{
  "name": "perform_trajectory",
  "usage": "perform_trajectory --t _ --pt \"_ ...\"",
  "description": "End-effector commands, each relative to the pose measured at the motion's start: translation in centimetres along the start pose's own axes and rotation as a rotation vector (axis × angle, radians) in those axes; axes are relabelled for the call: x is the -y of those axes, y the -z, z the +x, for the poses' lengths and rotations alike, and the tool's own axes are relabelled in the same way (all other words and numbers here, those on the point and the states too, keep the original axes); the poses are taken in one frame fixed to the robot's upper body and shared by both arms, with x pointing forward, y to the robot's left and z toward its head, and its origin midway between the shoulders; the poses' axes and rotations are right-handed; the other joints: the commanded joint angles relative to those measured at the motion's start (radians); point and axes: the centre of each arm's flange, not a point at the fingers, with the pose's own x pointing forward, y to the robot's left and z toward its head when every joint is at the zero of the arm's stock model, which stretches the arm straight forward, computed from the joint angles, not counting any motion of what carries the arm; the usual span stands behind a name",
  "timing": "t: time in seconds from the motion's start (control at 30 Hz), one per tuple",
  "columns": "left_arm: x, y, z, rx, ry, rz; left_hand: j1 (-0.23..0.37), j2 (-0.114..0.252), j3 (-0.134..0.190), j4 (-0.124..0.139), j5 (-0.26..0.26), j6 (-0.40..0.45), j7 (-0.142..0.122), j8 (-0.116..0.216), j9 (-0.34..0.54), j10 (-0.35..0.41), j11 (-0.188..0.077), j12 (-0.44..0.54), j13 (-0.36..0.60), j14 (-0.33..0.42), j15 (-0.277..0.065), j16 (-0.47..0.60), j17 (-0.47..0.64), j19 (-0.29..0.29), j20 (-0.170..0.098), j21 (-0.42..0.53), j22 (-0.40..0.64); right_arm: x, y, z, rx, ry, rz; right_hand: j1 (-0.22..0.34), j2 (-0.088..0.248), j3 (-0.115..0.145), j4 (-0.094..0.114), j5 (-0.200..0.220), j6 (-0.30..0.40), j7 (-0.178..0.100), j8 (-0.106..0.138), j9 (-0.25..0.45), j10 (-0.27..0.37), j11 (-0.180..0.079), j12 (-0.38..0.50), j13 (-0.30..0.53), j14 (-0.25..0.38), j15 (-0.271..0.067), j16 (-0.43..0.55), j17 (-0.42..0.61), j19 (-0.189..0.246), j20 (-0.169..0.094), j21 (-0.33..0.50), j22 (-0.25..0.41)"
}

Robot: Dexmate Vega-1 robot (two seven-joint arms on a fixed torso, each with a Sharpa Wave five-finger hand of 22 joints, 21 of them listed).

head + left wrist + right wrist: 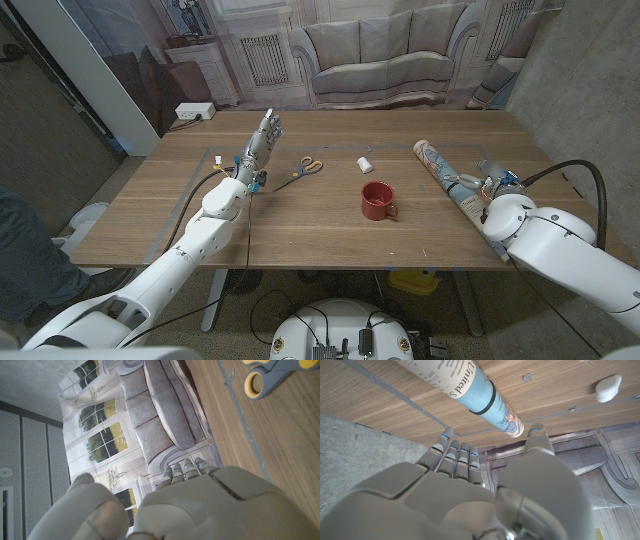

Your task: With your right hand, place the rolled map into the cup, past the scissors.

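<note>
Wooden tabletop (300,235), head view: rolled paper map with a black band (447,176) lies flat on the right side, long axis running far-left to near-right, middle just beside my right hand (497,186). Right hand is by far the nearer one; my left hand (258,148) is held level well off to the left, fingers apart, holding nothing. Red ceramic cup (377,200) sits near the middle, left of the map. Grey-and-yellow scissors (305,167) lie further left and farther back; small white oval object (365,164) sits behind the cup.

Left wrist view: back of left hand (200,505), nothing in it; scissors' handles (275,372) beyond the fingertips.

Right wrist view: right hand (485,495) is empty, fingers (455,455) and thumb spread, map (470,390) crossing just beyond the fingertips, not touching. White object (609,387) off to one side. Judging by this, I must reach forward and close across the roll, then carry it left to the cup.
</note>
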Motion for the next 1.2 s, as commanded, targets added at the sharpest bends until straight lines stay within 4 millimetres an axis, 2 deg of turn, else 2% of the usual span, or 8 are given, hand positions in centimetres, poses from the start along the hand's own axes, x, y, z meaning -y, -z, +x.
perform_trajectory --t 0.03,1.2 --pt "0.0 -0.2 0.3 -0.001 0.009 0.004 0.004 0.003 -0.002 0.002 0.000 0.003 0.001 0.003 0.005 0.002 -0.001 0.005 0.006 0.000 0.002 0.002 0.004 -0.004 0.003 0.007 0.003 -0.4 0.3 0.4 -0.036 -0.020 -0.019 0.004 -0.002 -0.005 0.000 0.007 0.011 0.002 -0.002 0.006 0.011 0.002 0.004 0.005 0.009 0.000 0.001 0.001 0.006 0.002 -0.007 0.003" --pt "0.0 0.1 0.7 -0.006 0.010 0.001 0.006 0.006 -0.009 0.001 -0.001 0.004 0.000 0.003 0.005 0.002 -0.003 0.005 0.006 0.000 0.002 0.002 0.004 -0.006 0.003 0.007 0.003 -1.9 0.6 1.9 -0.090 -0.081 -0.038 0.020 0.003 -0.008 0.007 0.019 0.037 0.003 0.004 0.006 0.042 0.002 0.012 0.004 0.035 -0.002 0.006 0.002 0.033 -0.001 -0.013 0.005"
